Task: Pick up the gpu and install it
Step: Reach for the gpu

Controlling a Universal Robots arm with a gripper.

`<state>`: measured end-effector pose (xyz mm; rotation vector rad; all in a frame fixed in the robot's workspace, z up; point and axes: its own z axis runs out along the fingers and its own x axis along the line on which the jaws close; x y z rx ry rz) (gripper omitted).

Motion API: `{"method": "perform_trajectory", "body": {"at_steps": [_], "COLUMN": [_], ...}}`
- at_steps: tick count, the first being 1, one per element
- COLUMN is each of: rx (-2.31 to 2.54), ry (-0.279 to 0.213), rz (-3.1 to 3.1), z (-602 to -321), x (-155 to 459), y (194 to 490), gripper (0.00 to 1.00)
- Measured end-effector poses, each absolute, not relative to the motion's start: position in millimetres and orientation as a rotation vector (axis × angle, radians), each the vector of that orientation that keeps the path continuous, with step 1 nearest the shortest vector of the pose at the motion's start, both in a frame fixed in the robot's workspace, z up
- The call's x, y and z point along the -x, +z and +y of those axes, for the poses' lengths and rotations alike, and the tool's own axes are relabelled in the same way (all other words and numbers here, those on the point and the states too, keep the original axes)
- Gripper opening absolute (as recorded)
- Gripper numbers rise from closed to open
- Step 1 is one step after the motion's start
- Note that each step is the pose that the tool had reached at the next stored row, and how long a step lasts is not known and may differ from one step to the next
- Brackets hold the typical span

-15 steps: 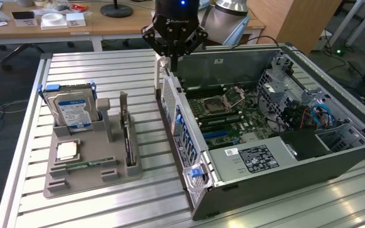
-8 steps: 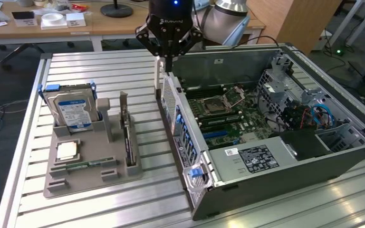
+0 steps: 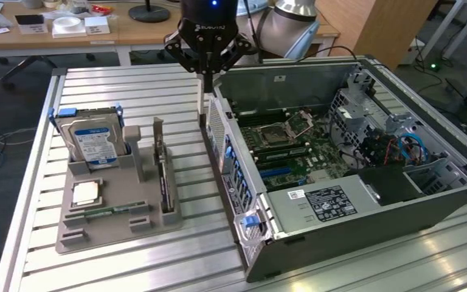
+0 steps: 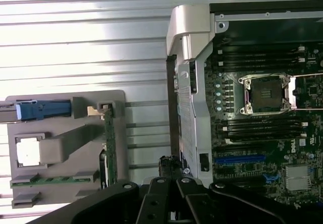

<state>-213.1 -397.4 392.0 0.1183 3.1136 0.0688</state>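
The gripper point(image 3: 206, 82) hangs with its fingers pressed together and nothing between them, over the far corner of the open computer case point(image 3: 339, 237), above its rear panel. On the exterior view's left of the case, nearer than the claw, the gpu point(image 3: 162, 167) stands on edge in the grey holder point(image 3: 112, 234), with its silver bracket at the far end. Further left the holder carries an upright hard drive point(image 3: 94, 143), a processor chip point(image 3: 85, 193) lying flat and a memory stick point(image 3: 107, 212) standing on its long edge. Everything rests on the slatted metal table point(image 3: 136, 91).
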Motion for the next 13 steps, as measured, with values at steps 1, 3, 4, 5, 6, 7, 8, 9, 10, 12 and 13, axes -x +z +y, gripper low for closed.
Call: {"method": "perform_trajectory", "body": {"at_steps": [1, 3, 4, 5, 6, 7, 8, 9, 10, 12, 13], "rx": [-0.118, -0.119, -0.119, -0.119, -0.119, -0.119, -0.119, -0.12, -0.12, -0.12, -0.12], "ry": [0.069, 0.069, 0.069, 0.069, 0.069, 0.069, 0.069, 0.069, 0.069, 0.069, 0.069], "rz": [3.114, 3.114, 3.114, 3.114, 3.114, 3.114, 3.114, 3.114, 3.114, 3.113, 3.113], "z": [-397.3, -397.2, -397.2, -397.2, -397.1, -397.1, -397.0, -397.0, -396.9, -396.8, -396.8], "x": [214.9, 218.7, 220.5, 222.2, 224.0, 225.7, 227.4, 229.2, 231.1, 234.3, 235.6], "y": [392.0, 392.0, 392.0, 392.0, 392.0, 392.0, 392.0, 392.0, 392.0, 391.9, 391.9], "gripper": [0.11, 0.11, 0.11, 0.11, 0.11, 0.11, 0.11, 0.11, 0.11, 0.11, 0.11]}}
